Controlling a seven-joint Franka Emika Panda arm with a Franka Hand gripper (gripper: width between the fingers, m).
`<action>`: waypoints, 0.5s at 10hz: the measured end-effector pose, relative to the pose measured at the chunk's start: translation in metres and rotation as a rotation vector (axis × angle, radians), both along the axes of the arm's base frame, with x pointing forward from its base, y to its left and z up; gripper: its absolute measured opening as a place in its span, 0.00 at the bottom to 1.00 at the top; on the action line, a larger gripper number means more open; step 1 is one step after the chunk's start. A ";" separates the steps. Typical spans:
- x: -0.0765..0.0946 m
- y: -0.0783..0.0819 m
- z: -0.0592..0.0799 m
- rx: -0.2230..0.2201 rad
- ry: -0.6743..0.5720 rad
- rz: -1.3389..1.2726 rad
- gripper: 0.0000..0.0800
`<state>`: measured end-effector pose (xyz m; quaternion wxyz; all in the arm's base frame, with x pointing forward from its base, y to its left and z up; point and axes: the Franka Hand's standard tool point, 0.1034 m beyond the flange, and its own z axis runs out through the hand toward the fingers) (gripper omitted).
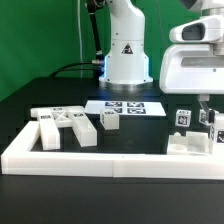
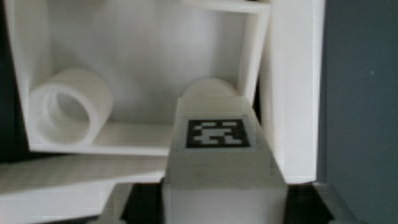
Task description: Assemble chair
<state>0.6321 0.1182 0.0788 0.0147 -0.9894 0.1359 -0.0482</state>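
The black table (image 1: 25,105) is carrying the marker board (image 1: 125,107). White chair parts (image 1: 65,126) are lying on 2 sides of it, and the border wall (image 1: 90,158) is lying in front.

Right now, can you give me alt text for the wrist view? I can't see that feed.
The gripper is shut on a white tagged post, whose far end meets a round corner socket of a boxy white chair part with an open recess. A white ring sits inside the recess; dark table shows beside the part.
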 end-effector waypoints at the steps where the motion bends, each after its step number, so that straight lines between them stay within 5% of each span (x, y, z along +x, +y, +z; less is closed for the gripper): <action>1: 0.000 -0.002 0.000 0.002 0.005 -0.052 0.36; 5: -0.002 -0.019 0.001 -0.001 0.021 -0.294 0.36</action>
